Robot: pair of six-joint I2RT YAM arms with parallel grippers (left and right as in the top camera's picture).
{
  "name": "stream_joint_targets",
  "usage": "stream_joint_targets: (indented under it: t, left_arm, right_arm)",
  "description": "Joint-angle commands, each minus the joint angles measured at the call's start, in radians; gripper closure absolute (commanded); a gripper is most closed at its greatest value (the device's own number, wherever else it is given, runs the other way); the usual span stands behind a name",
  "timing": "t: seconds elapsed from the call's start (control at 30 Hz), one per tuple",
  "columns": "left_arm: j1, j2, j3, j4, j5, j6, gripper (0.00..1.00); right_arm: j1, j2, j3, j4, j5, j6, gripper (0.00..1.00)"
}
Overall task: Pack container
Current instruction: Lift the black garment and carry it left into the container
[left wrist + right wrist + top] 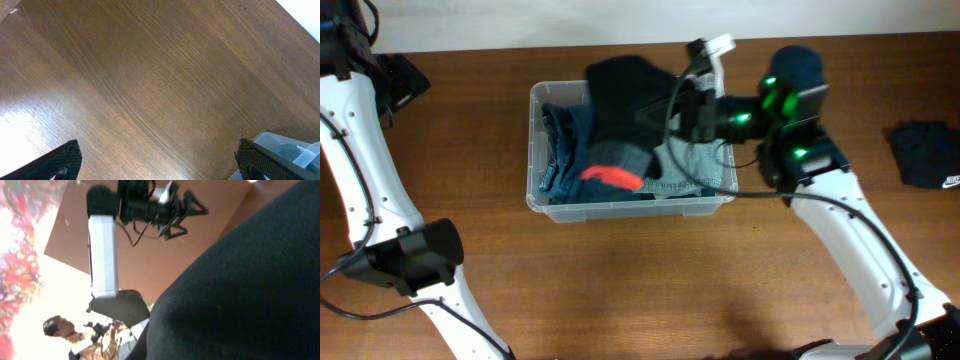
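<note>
Brown wood counter (620,290), mostly bare. The widest open room is the front half and the strip left of the container.

Left tool (160,162): parked near the back-left corner of the counter, well apart from the bin. Its fingers (62,160) are fully spread, with nothing between them but bare wood, and they touch nothing. In the left wrist view a clear plastic corner shows at the lower right, beside the right finger.

Container (534,150): a clear bin at mid-counter, close to the back edge, with its long side parallel to that edge. There is free counter on its left, front and right.

Contents, left to right:
- folded jeans (565,150) against the left wall
- black garment (625,100), not lying in the bin but held up above it by the right tool
- grey and orange-red end of that held garment, hanging over the bin
- grey-green cloth (690,165) in the right end

Right tool (682,108): reaches in from the right, over the back-right part of the bin, at the edge of the black garment. It is clenched tight. The right wrist view is mostly filled with black fabric right up against the lens and the fingertips are not visible, but the tool is holding the garment up. Its cable loops over the bin's right end.

Black cloth item (925,155) with a small white logo lies at the right edge of the counter, well apart from the bin. The right arm's forearm crosses the room between them.
</note>
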Motion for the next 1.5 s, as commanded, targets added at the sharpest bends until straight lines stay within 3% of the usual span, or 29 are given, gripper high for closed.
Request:
stream_joint_targets:
  t: [0.0, 0.33, 0.53, 0.87, 1.0, 1.23, 1.47]
  left_arm:
    - [-0.001, -0.016, -0.006, -0.001, -0.004, -0.005, 0.01]
    - [-0.001, -0.016, -0.006, -0.001, -0.004, -0.005, 0.01]
    - [-0.001, -0.016, -0.006, -0.001, -0.004, -0.005, 0.01]
    - [-0.001, -0.016, -0.006, -0.001, -0.004, -0.005, 0.01]
    - [-0.001, -0.016, -0.006, -0.001, -0.004, -0.005, 0.01]
    - [-0.001, -0.016, -0.006, -0.001, -0.004, -0.005, 0.01]
    - [-0.001, -0.016, -0.006, -0.001, -0.004, -0.005, 0.01]
  right_arm:
    - [0.049, 0.016, 0.024, 0.011, 0.1, -0.049, 0.96]
    - [0.161, 0.134, 0.024, 0.016, 0.362, -0.073, 0.96]
    - [0.204, 0.199, 0.025, 0.097, 0.38, -0.072, 0.96]
    - [0.222, 0.203, 0.12, -0.014, 0.407, -0.119, 0.96]
    - [0.222, 0.203, 0.287, -0.198, 0.5, -0.174, 0.96]
    - [0.222, 0.203, 0.702, -0.673, 0.801, -0.384, 0.96]
    - [0.222, 0.204, 0.818, -0.883, 0.967, -0.471, 0.96]
